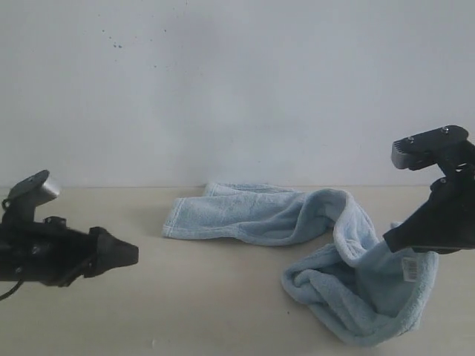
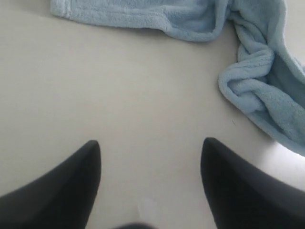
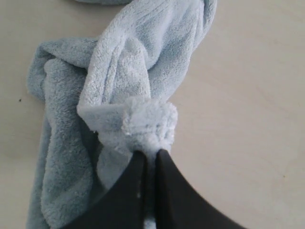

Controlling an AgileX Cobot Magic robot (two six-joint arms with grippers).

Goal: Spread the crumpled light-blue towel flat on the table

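The right pincer [image 3: 150,153] is clamped on a bunched fold of the towel [image 3: 143,71], plain only in its wrist view. Only the exterior view shows the white tag [image 1: 409,268] beside it. The left pincer [image 2: 151,142] gapes empty over the worktop [image 2: 119,86], where the towel lies crumpled.

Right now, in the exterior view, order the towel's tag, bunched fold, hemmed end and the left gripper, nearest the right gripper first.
1. Tag, right beside the right gripper.
2. Bunched fold, front, right of centre.
3. Hemmed end, back left.
4. Left gripper, far left.
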